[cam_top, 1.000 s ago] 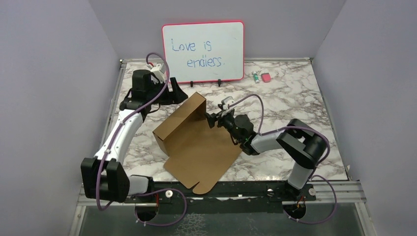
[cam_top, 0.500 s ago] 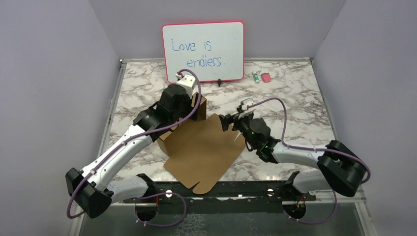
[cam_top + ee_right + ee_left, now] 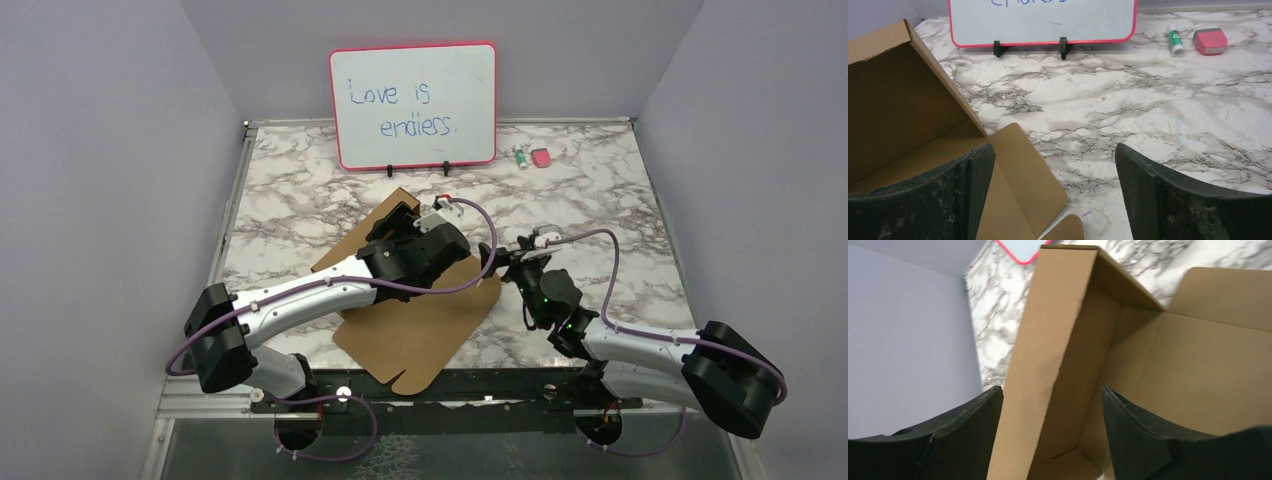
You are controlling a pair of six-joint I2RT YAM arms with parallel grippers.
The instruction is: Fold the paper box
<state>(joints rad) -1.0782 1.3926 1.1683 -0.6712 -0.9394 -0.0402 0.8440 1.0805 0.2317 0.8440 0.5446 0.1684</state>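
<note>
- The paper box [image 3: 420, 325] sits in the middle of the marble table [image 3: 600, 200], toward the near edge. Its back-left wall stands upright and a broad flap lies flat toward the arms.
- The left gripper [image 3: 1052, 390] is spread wide, with that upright wall between its 2 fingers. Whether they touch it cannot be told.
- The right gripper [image 3: 1053, 150] is also spread wide and holds nothing, just beside the box's right edge.
- A pink-framed whiteboard [image 3: 413, 105] stands at the back.

Whiteboard [image 3: 413, 105] stands behind paper box [image 3: 420, 330], probable eraser [image 3: 540, 157] rightward.
</note>
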